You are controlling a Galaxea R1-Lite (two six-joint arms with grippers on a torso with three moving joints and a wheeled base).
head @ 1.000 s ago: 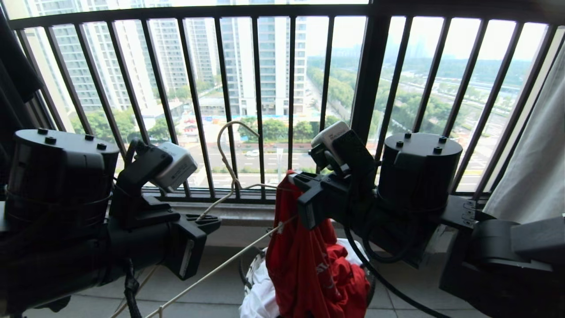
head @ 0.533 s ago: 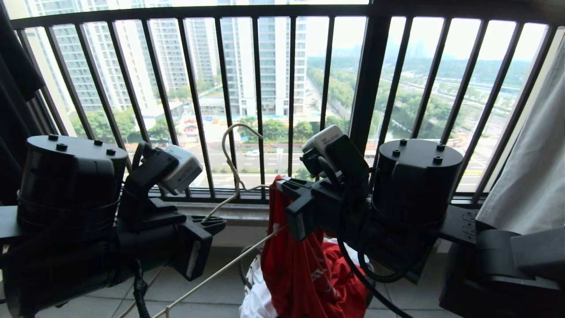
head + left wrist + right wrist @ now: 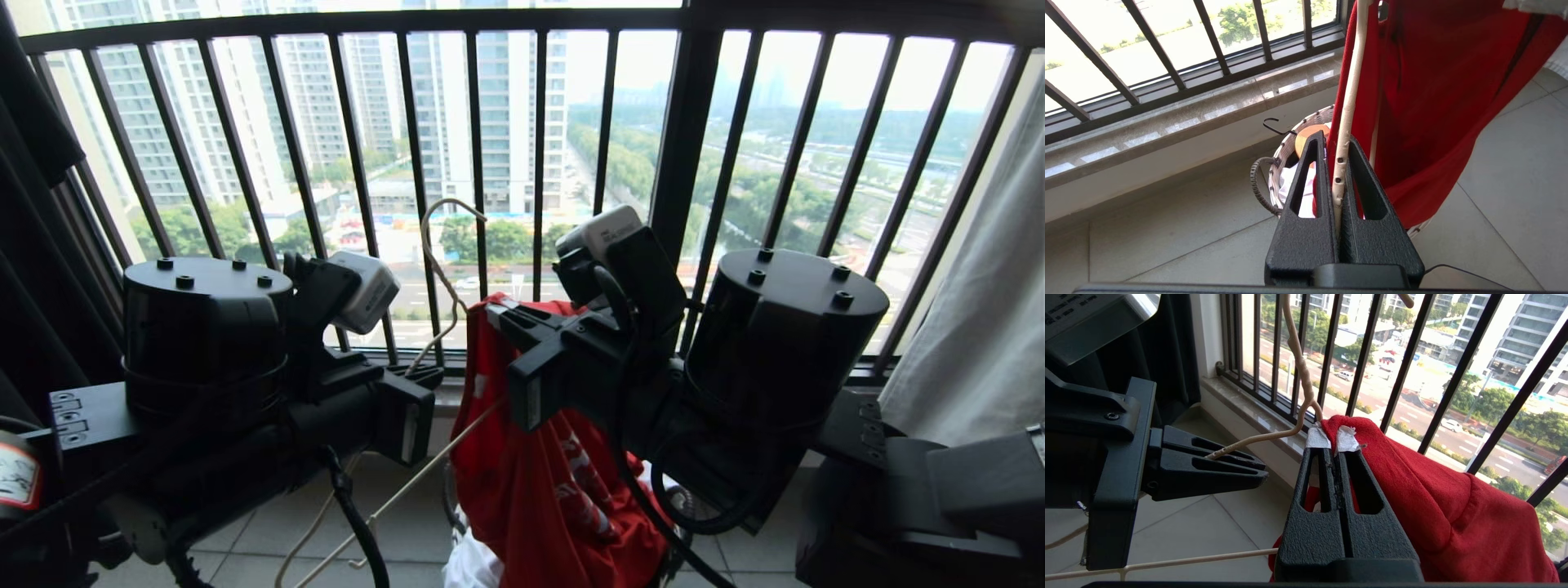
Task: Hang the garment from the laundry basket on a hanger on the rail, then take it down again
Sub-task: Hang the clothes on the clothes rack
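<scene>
1. Head view, change: I have moved both arms together over the last second. The left gripper [image 3: 424,377] has moved toward the middle. The hanger [image 3: 441,278] it carries now stands with its hook higher against the window railing [image 3: 359,163].

2. Head view, garment: the right gripper [image 3: 504,314] has lifted the garment [image 3: 522,474] by its neckline. More red cloth now hangs clear of the laundry basket [image 3: 451,498]. The basket rests on the floor [image 3: 269,555] below the railing sill, mostly hidden.

3. Head view, meaning: I judge the garment is being drawn out and brought up to the hanger shoulder. It is not yet fully on the hanger. The rail is not in view, so hanging remains to be done.

4. Left wrist view: the left fingers [image 3: 1306,175] are clenched on the cream wire of the hanger [image 3: 1345,122]. The garment [image 3: 1437,90] hangs just beside the wire. The basket rim [image 3: 1282,155] shows beneath, with white cloth [image 3: 1302,192] and an orange object [image 3: 1304,136] inside.

5. Right wrist view: the right fingers [image 3: 1363,490] are clamped on the garment [image 3: 1412,486] at its collar. The hanger neck [image 3: 1298,375] rises just beside the collar; the left gripper [image 3: 1263,473] holds the hanger's shoulder wire.

6. Difference from earlier frame: both fingers hold as before; only height and spacing changed.
</scene>
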